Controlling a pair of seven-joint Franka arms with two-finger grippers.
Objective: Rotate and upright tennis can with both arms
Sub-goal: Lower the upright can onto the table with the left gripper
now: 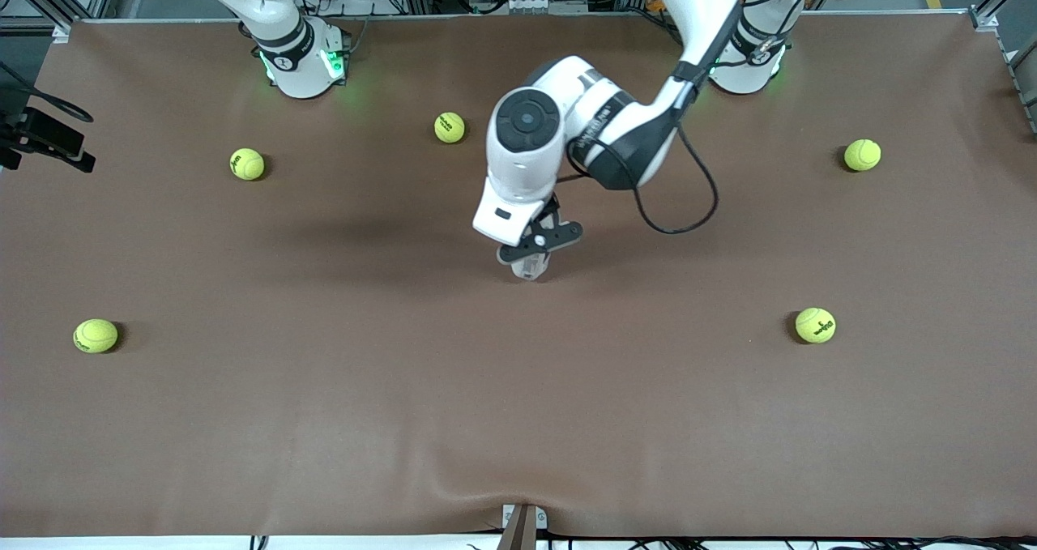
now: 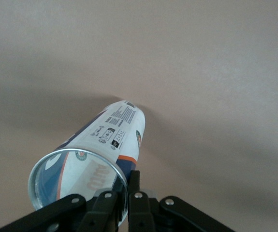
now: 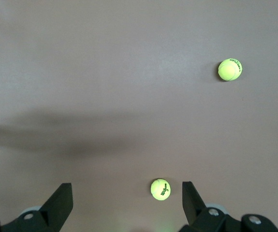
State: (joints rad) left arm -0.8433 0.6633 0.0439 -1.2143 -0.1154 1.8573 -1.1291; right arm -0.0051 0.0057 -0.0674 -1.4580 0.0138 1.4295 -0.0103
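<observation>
- Nearest the front camera's edge of the tabletop (image 1: 518, 420), two tennis balls lie toward the corners: one at the right arm's end (image 1: 96, 335), one at the left arm's end (image 1: 815, 325).
- In the middle of the tabletop stands the tennis can (image 1: 528, 268), its lower end touching the brown cover. In the left wrist view the can (image 2: 97, 154) shows its open metal rim toward the camera and leans a little rather than standing quite plumb.
- The left pincer (image 1: 538, 242) is over the can and holds it by the top, one finger inside the rim and one outside, closed on the wall.
- My judgement: the rotating is done and the can is almost upright; what is left is to settle it flat, let go, and lift clear without knocking it.
- Closer to the bases' edge lie three more balls: one toward the right arm's end (image 1: 247, 164), one near the middle (image 1: 450, 127), one toward the left arm's end (image 1: 862, 155).
- The right pincer (image 3: 126, 205) waits high up near its base, fingers spread wide and holding nothing, with two balls below it.
</observation>
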